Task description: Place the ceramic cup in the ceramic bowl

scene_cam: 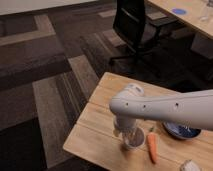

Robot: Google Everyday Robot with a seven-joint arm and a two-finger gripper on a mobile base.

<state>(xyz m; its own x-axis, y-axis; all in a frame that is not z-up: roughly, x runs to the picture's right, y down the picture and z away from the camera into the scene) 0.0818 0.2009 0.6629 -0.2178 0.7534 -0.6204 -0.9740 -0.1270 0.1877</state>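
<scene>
Near the front edge of the bench (92, 137) the cup (135, 139) is seen upright on the wood, with a carrot (152, 148) lying just beside it on the side towards the bowl. The pincer (125, 128) is hung straight down at the cup, at or touching its rim. Whether it is spread, closed or already clamped on the cup cannot be told, since the wrist hides that part.

The step in hand is judged to be the grasp: the cup is seen on the bench, not lifted, and nothing has been set in the bowl. A firm hold on the cup's wall is called for next. After that, a lift high enough to pass over the carrot and the bowl's edge is needed, then a sideways carry and a gentle lowering into the middle.

A little further back, the bowl (181, 131) is found near the cup but apart from it, partly covered by the arm (165, 107). The arm is stretched nearly level across the bench from the side, and it is bent down sharply at the rounded wrist above the cup.

Beyond the bench an office chair (134, 25) is seen on striped carpet.
</scene>
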